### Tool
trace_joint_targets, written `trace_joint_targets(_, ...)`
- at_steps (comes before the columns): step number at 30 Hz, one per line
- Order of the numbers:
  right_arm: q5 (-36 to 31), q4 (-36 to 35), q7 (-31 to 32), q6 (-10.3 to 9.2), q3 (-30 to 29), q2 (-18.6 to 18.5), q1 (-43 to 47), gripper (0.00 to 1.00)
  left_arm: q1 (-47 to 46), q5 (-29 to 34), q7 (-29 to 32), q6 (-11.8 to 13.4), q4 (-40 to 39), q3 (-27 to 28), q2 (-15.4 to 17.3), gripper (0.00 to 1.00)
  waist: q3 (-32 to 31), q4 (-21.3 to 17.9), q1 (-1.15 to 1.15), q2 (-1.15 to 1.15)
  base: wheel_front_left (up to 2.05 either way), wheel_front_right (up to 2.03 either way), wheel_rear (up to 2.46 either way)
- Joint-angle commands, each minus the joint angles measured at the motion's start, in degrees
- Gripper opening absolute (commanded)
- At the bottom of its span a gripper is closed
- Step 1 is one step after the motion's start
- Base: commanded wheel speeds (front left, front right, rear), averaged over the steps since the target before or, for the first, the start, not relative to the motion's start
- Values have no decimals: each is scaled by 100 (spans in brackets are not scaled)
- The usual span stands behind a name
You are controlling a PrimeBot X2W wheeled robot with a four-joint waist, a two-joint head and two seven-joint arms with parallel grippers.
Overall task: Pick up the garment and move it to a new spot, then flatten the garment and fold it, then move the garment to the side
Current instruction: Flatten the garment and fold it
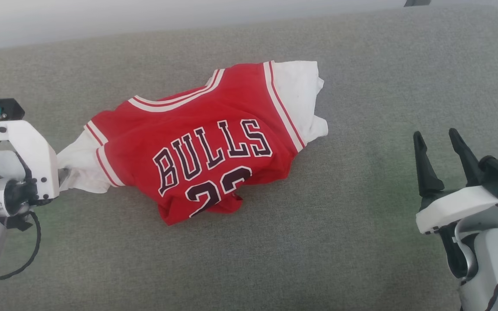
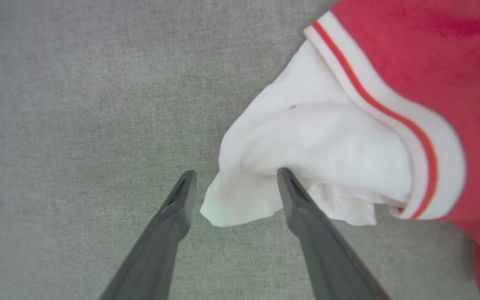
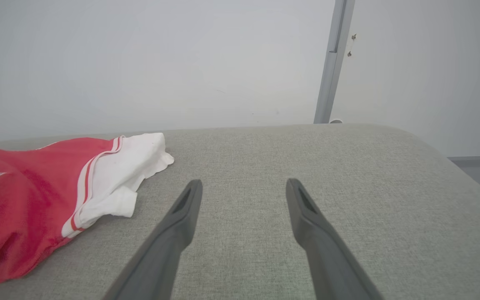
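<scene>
Garment (image 1: pixel 201 142) status for you: the red jersey lies crumpled on the grey fabric surface (image 1: pixel 361 242), roughly centre in the head view and closer to the left arm than the right. Front faces up, so you can read the black "BULLS" lettering; the number below it is partly tucked under at the lower fold. White inside shows at two ends: one flap at the jersey's far right end, another at its near left end. Left gripper (image 2: pixel 236 174) sits right at that left flap. In the left wrist view you see its jaws spread wide with the white corner lying loose between them. One finger (image 2: pixel 302 208) overlaps the cloth edge, the other is over bare fabric just beside the corner. Nothing clamped. In the head view its fingers are mostly hidden behind the white wrist mount (image 1: pixel 28 151), which is right at the flap; can't tell if it touches. Right gripper (image 1: pixel 435 134) is well apart from the jersey at the lower right, fingers pointing up the view, jaws wide and empty. Right wrist view shows you the same: both fingers over bare grey surface, jersey off to their left, pale wall (image 3: pixel 140 62) and a grey vertical post (image 3: pixel 333 62) behind the far edge.
</scene>
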Motion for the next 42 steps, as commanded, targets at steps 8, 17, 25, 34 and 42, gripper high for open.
trace_joint_targets(8, 53, -213, 189, 0, 214, -92, -164, 100, -138, -55, -117, -77, 476, -28, -201, 0, 195, -38, 0, 0, 0, 0, 0)
trace_joint_targets(17, 294, -357, 753, -1, 616, -358, -713, 100, -430, 28, -353, -363, 739, -178, -485, 0, 369, 223, 0, 0, 0, 0, 0)
trace_joint_targets(25, 623, -82, 1740, -1, 1080, -777, -1803, 100, -860, 127, -632, -660, 933, -361, -878, 0, 609, 743, 0, 0, 0, 0, 0)
trace_joint_targets(34, 1028, 675, 3139, -1, 1494, -1297, -2869, 100, -1351, 204, -918, -944, 1191, -561, -1417, 0, 970, 1414, 0, 0, 0, 0, 0)
trace_joint_targets(42, 1442, 1499, 4521, 0, 1957, -1563, -3403, 100, -1684, 211, -1193, -1147, 1511, -704, -1819, 0, 1291, 1803, 0, 0, 0, 0, 0)
